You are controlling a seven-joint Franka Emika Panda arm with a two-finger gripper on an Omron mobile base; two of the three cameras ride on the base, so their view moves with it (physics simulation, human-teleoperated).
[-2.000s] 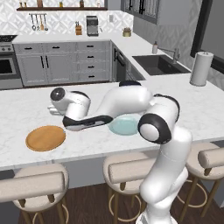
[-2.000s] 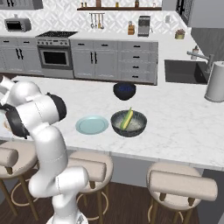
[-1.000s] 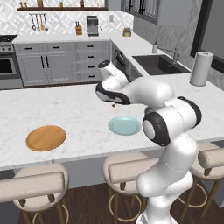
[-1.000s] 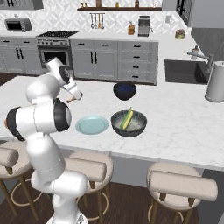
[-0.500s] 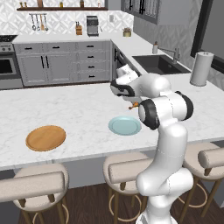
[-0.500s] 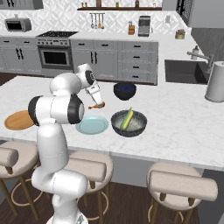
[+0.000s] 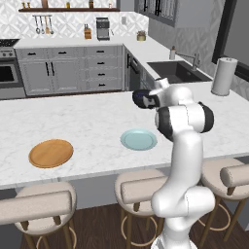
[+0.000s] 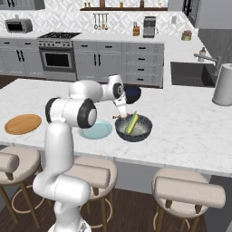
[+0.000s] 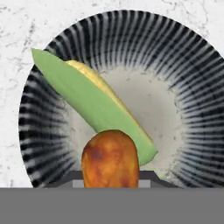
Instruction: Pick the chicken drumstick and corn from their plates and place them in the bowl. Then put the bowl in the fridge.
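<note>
**Over the bowl, drumstick in the grip**

Above the wide dark grey speckled bowl (image 9: 118,65), the small orange-brown chicken drumstick (image 9: 110,158) hangs at the bottom of the hand view, held by the fingers, which are clamped on its sides. The right base view shows the gripper (image 8: 121,114) at the bowl's far-left rim, with the bowl standing on the white marbled desk (image 8: 190,127).

Inside the bowl, the slim yellow-green corn cob in its husk (image 9: 94,105) lies slantwise, one tip resting up against the rim and the other down near the pale grey centre. Both plates are bare: the pale teal-blue round plate (image 8: 96,130) sits just beside the bowl, and the tan-orange wooden round plate (image 7: 51,153) lies well apart, toward the desk's far left end.

As a judgement, the drumstick is light, rounded and probably a bit slick, so it may roll or bounce off the corn when let go; a low release over the free part of the bowl's floor suits it best.

The bowl looks stiff and heavier than the food, with a thin, sloping wall. Its rim, on a side away from the corn's raised tip, seems the place to pinch it, and it should be kept level so nothing slides out on the way to the fridge.
</note>
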